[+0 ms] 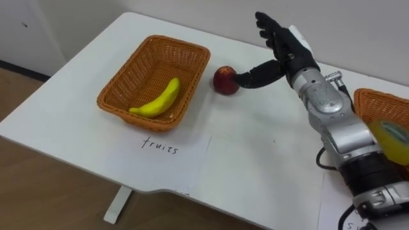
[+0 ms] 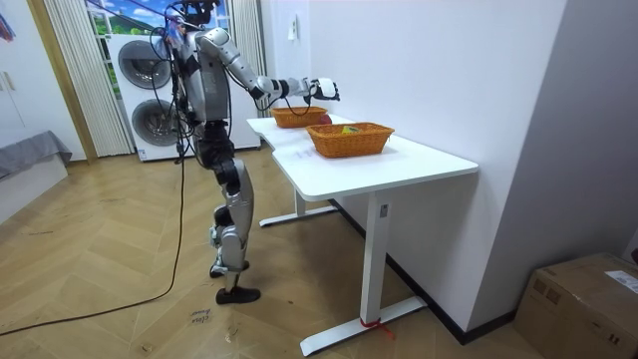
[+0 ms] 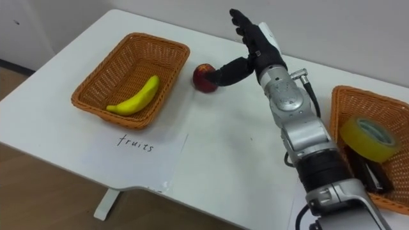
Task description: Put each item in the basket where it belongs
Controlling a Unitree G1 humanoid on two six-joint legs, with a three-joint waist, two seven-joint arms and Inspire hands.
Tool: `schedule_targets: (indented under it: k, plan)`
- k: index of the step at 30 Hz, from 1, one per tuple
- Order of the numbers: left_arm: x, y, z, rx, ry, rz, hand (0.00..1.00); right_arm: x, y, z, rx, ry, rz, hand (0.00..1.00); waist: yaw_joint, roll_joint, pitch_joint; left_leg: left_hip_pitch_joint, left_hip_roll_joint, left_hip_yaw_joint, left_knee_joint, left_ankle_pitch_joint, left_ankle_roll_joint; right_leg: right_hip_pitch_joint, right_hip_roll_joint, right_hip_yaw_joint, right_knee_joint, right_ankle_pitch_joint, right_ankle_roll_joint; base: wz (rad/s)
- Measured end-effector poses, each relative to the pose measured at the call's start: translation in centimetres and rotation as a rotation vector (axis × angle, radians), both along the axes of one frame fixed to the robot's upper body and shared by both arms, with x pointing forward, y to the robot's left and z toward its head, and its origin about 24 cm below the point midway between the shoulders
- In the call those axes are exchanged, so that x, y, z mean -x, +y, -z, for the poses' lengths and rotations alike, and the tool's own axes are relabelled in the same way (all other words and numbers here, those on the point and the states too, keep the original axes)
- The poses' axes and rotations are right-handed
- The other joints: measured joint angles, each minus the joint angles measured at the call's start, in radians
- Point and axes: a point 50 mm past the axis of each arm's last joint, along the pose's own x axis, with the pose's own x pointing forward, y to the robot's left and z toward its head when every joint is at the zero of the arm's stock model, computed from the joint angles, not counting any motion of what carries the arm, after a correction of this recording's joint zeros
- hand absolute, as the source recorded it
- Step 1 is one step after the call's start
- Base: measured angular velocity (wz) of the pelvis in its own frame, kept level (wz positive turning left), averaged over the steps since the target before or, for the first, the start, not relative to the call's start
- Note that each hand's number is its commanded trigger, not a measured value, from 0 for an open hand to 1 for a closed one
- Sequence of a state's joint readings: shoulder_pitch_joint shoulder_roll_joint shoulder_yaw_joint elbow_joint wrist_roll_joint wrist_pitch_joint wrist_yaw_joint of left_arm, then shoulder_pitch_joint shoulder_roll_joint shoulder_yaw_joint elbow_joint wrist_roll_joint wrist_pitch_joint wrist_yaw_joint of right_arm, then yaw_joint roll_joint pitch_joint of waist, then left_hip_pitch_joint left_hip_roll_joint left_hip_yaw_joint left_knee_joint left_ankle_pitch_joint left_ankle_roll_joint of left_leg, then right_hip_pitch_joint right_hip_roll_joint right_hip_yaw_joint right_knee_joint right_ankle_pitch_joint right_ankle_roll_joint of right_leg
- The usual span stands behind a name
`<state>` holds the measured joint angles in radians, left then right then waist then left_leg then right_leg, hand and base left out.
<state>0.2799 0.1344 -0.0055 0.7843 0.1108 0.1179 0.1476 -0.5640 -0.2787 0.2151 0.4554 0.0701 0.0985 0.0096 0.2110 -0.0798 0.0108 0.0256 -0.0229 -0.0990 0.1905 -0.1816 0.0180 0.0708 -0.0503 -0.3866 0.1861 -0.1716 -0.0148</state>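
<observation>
Left eye view, upper middle: held right hand (image 1: 287, 48) open, thumb above apple (image 1: 223, 80) just right of fruit basket (image 1: 131, 70); might have rolled apple away, lacking any grip.

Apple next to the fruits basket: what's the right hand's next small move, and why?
Probably lower the open hand to bring the apple between thumb and fingers. The right hand is open, its thumb above the apple and its fingers beyond it, so nothing is gripped yet. The apple sits on the table just outside the fruit basket, where the banana lies.
</observation>
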Motion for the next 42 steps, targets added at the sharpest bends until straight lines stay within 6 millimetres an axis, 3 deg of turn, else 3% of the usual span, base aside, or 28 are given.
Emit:
schedule_targets:
  k: [23,32,42]
  plan:
    - [3.7,0.2,1.0,0.010,0.151,-0.020,0.00,0.1,-1.3,2.6,0.058,0.102,0.060,0.00,0.018,-0.003,0.0011,-0.030,-0.006,-0.023,0.015,0.000,0.000,-0.008,-0.004,-0.033,0.000,0.000,0.000,0.02]
    - [3.5,-0.5,1.2,0.042,0.166,0.040,0.00,0.2,-1.7,3.4,0.058,0.118,0.088,0.00,0.046,-0.007,0.0030,-0.080,-0.007,-0.037,0.042,0.000,-0.001,-0.048,-0.004,-0.034,0.004,0.001,-0.001,0.02]
    - [3.0,-0.7,1.2,0.059,0.163,0.056,0.00,-0.1,-2.9,4.8,0.056,0.199,0.134,0.00,0.073,-0.003,0.0103,-0.124,-0.007,-0.045,0.049,0.000,-0.001,-0.087,-0.006,-0.037,0.004,0.002,-0.002,0.03]
